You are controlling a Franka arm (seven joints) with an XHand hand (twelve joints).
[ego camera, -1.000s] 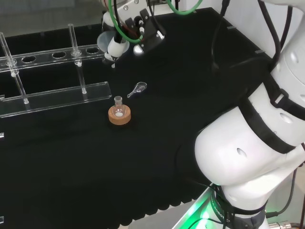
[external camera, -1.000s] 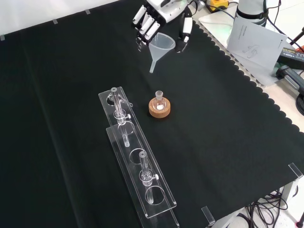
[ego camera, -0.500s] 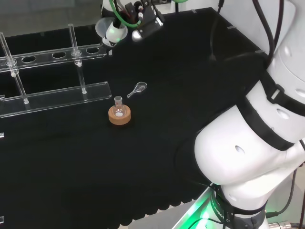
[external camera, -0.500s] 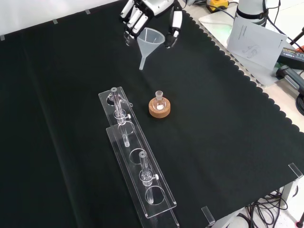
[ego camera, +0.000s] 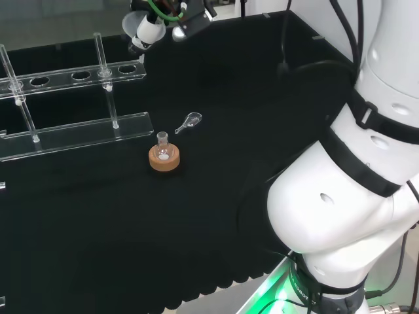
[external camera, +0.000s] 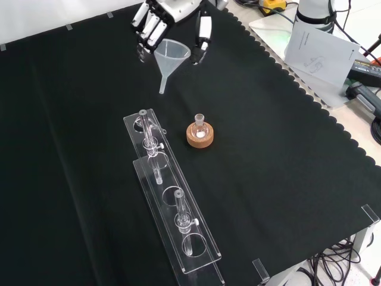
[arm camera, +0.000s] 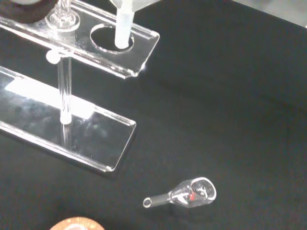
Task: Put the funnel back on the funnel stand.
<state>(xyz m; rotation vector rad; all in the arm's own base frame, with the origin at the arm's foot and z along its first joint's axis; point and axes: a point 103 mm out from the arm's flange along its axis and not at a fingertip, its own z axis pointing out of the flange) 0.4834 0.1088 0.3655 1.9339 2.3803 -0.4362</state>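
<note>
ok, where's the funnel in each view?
Head view: funnel at the top, in the hand, above the funnel stand's right end.
Front view: funnel top centre, under the hand.
Wrist view: its stem over the stand's end hole.
Shared landmark: cork ring.

Matt black cloth (external camera: 286, 179) covers the bench. The funnel stand (external camera: 169, 205) is clear, glossy plastic with bright reflections. The funnel (external camera: 168, 59) looks translucent, milky plastic. A cork ring (external camera: 200, 138) appears rough and brown under a small glass flask (external camera: 200, 124).
</note>
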